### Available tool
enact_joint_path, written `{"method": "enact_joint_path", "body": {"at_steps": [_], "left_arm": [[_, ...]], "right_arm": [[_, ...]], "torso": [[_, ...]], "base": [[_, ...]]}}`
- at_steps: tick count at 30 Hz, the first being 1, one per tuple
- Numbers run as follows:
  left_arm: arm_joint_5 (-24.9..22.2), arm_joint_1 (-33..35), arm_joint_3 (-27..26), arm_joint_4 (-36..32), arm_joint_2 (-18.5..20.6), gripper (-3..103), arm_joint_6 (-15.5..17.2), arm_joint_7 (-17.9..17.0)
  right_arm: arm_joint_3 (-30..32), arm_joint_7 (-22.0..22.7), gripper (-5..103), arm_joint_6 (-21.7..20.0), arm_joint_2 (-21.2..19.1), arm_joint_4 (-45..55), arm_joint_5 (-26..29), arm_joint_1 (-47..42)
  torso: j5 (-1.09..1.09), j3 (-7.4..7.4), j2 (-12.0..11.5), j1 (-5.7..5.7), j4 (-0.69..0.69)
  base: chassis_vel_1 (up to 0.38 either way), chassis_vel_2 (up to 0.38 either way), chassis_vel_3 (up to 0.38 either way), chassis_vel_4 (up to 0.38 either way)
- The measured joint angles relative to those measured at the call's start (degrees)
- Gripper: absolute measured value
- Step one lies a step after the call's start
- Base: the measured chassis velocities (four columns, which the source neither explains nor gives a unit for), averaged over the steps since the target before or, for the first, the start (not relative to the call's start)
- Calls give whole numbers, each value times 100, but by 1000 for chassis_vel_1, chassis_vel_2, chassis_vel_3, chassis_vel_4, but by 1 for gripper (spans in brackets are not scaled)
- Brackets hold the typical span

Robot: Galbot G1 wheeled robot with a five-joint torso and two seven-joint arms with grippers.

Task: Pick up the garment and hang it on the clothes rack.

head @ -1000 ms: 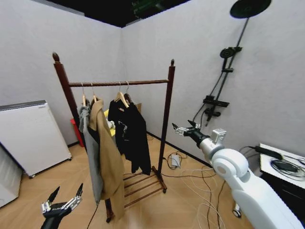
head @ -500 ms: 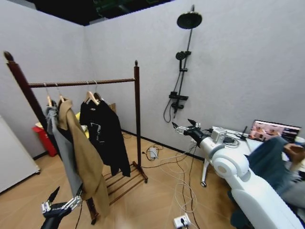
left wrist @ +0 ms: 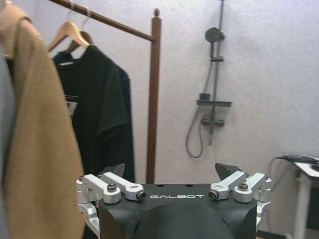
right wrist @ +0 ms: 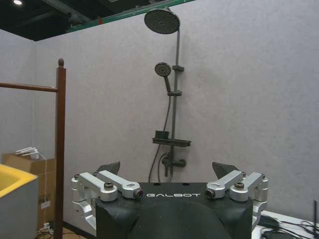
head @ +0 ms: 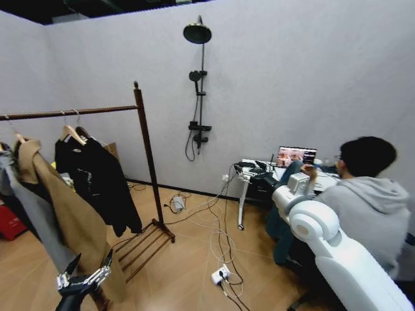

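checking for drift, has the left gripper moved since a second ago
No. The left gripper sits at the same low-left spot in the head view; only the camera turned, sliding the clothes rack leftward.

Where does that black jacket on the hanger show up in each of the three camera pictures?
Head view: the black jacket hangs at the left, on the clothes rack.
Left wrist view: black jacket beside the rack's post, next to the tan coat.
Right wrist view: not in it.
Shared landmark: the wall shower.
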Motion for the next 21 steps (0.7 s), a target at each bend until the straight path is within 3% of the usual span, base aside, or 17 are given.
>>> {"method": "enact_joint_path", "body": {"at_steps": [3, 21], "left_arm": [[0, 0, 0, 0, 0, 100, 0, 0], [0, 0, 0, 0, 0, 100, 0, -1]], "right_arm": [[-2, -3, 100, 0, 5, -4, -1, 3], [18, -16, 100, 0, 0, 26, -16, -64]], "torso": [[8, 1, 0, 1, 0], [6, 0, 0, 0, 0]], "base": [[22, -250, -254, 15], [17, -263, -262, 7]]}}
